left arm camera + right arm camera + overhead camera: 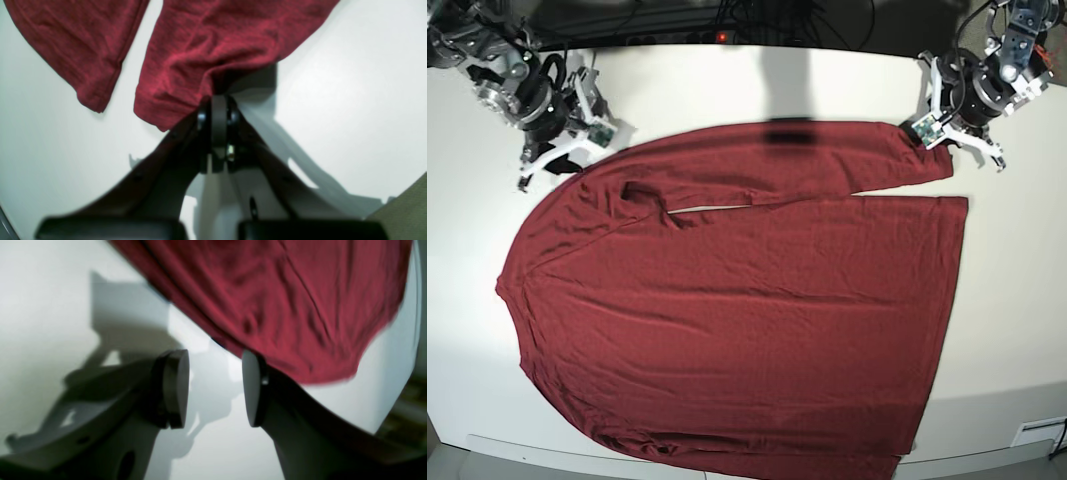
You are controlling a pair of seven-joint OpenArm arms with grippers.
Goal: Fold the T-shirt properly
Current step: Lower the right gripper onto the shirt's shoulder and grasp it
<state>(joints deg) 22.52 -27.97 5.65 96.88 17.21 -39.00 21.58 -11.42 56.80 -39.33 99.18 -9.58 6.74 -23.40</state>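
**Jaws: left pinching the cuff, right spread and empty**

Left gripper (218, 100) is pressed together on the sleeve cuff of the T-shirt (737, 330), which lies spread across the white table (727, 85). Right gripper (215, 386) stands open beside the shoulder edge, holding nothing. I'd re-seat the right on the shoulder before carrying the sleeve inward, keeping tension even.

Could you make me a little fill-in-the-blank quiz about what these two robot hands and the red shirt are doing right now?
1. The left hand is clamped on the T-shirt at the end of a ____.
2. The right hand stands ____, with nothing between its pads.
3. The T-shirt lies spread on a ____ table.
4. The colour of the shirt is dark ____.

Missing words: sleeve; open; white; red
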